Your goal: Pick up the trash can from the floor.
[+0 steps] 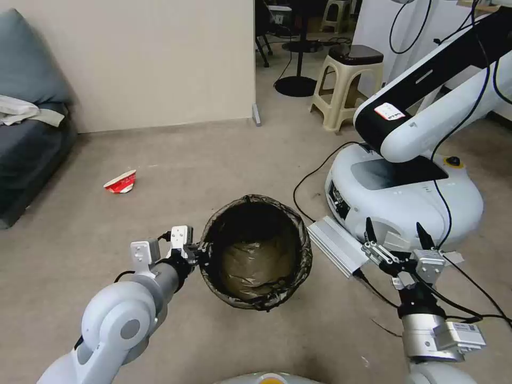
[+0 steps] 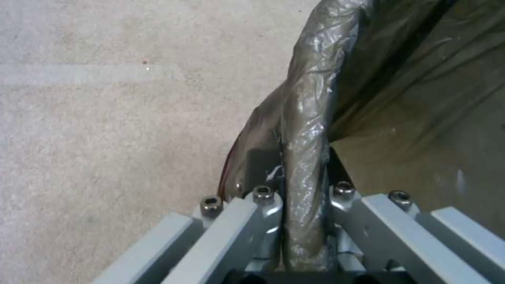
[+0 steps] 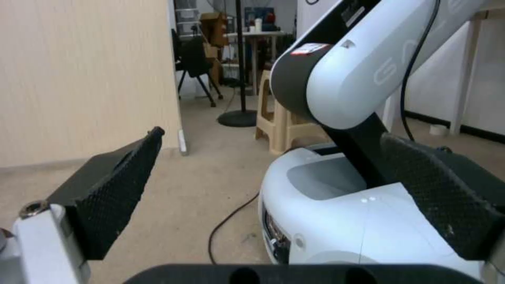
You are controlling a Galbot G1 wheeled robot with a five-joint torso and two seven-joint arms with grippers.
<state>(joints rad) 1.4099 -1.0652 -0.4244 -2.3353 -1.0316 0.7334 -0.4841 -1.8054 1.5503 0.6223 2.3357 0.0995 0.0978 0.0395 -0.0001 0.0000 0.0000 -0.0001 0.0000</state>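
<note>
The trash can point(image 1: 256, 250) is a round bin lined with a dark plastic bag, seen from above on the beige floor point(image 1: 186, 160) just ahead of me. My left gripper point(image 1: 200, 253) is shut on its left rim. In the left wrist view the bag-covered rim point(image 2: 307, 98) runs straight between the closed fingers of the left gripper point(image 2: 297, 161). Whether the can's bottom touches the floor is hidden. My right gripper point(image 1: 394, 234) hangs open to the right of the can, apart from it, and the right gripper point(image 3: 274, 136) holds nothing between its black pads point(image 3: 116, 185).
Another robot's large white domed base point(image 1: 405, 197) and arm stand close on the right, with a ribbed metal plate point(image 1: 336, 245) and black cables beside it. A crushed red-and-white cup point(image 1: 121, 182) lies to the left. A beige stool point(image 1: 346, 85) and dark sofa point(image 1: 26, 133) stand farther off.
</note>
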